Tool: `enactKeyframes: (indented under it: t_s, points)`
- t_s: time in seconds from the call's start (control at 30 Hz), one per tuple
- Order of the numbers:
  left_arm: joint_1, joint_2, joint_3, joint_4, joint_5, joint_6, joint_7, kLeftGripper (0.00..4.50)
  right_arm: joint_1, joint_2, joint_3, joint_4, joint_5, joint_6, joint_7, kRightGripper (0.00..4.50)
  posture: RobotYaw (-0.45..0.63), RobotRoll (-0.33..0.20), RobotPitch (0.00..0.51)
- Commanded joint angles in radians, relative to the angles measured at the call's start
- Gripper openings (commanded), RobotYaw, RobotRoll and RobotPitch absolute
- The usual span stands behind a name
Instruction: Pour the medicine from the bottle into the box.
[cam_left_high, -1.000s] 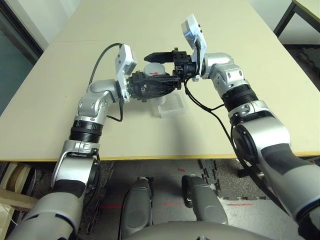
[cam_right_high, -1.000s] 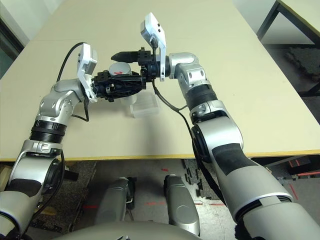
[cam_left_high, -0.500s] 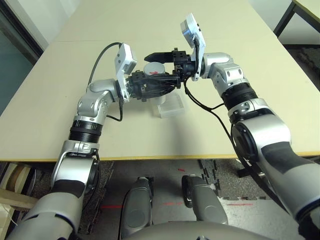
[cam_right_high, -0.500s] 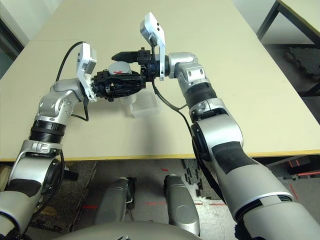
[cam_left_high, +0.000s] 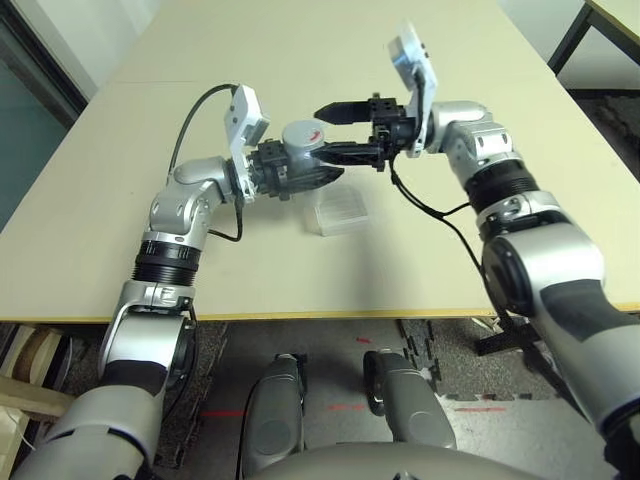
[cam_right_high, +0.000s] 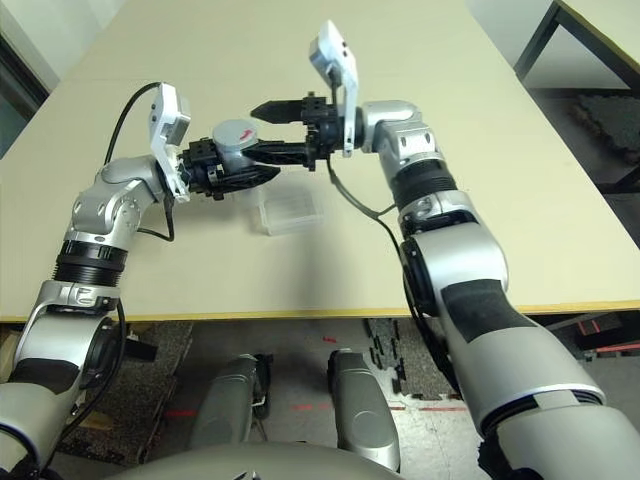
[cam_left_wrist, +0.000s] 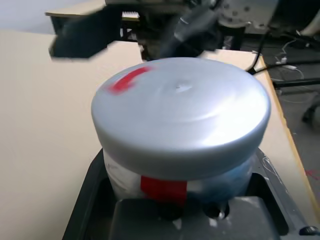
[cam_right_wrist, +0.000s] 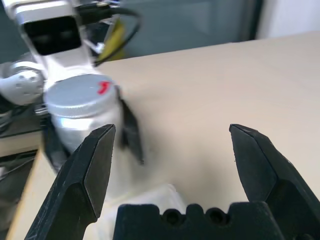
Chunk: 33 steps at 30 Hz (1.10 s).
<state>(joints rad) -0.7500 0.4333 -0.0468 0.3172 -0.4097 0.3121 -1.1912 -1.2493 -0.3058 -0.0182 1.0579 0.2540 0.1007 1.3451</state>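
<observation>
My left gripper (cam_left_high: 296, 160) is shut on the bottle (cam_left_high: 300, 140), a silvery-grey cylinder held above the table. Its flat grey cap (cam_left_wrist: 180, 110) with the red mark is on and faces up. My right gripper (cam_left_high: 328, 132) is open just to the right of the cap, one finger above it and one below, and I cannot tell whether they touch it. In the right wrist view the bottle (cam_right_wrist: 82, 107) stands beyond one fingertip (cam_right_wrist: 100, 145). The clear box (cam_left_high: 340, 210) lies on the table below both grippers. The medicine is hidden.
The beige table (cam_left_high: 300, 50) stretches far beyond the grippers and to both sides. A black cable (cam_left_high: 430, 210) hangs from my right wrist over the table near the box. Another table's dark leg (cam_left_high: 565, 35) stands at the far right.
My right gripper has drawn back to the right, off the cap it straddled. The bottle in my left gripper is still upright, with its cap on top. The box has not moved.
</observation>
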Motion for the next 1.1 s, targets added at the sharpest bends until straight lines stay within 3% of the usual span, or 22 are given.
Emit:
enactKeyframes:
  t_s: [0.03,0.37,0.63,1.1]
  points:
    - [0.013,-0.006,-0.011,-0.028,-0.001,-0.007,-0.014,2.71,-0.014,-0.012,-0.02,0.021,-0.007,-0.004,-0.003,4.5,-0.06,0.0,0.133]
    - [0.008,-0.004,-0.003,0.002,0.009,-0.019,-0.01,2.71,0.01,-0.048,0.007,-0.003,-0.041,-0.038,0.101,4.5,-0.06,0.0,0.131]
    - [-0.01,-0.007,-0.006,0.037,0.017,-0.039,-0.013,2.71,0.032,-0.019,0.014,-0.125,-0.005,0.03,0.214,4.5,-0.07,0.0,0.125]
    - [-0.03,-0.027,-0.015,0.059,0.027,-0.055,-0.018,2.71,0.043,0.074,0.037,-0.234,0.005,0.082,0.164,4.5,-0.07,0.0,0.121]
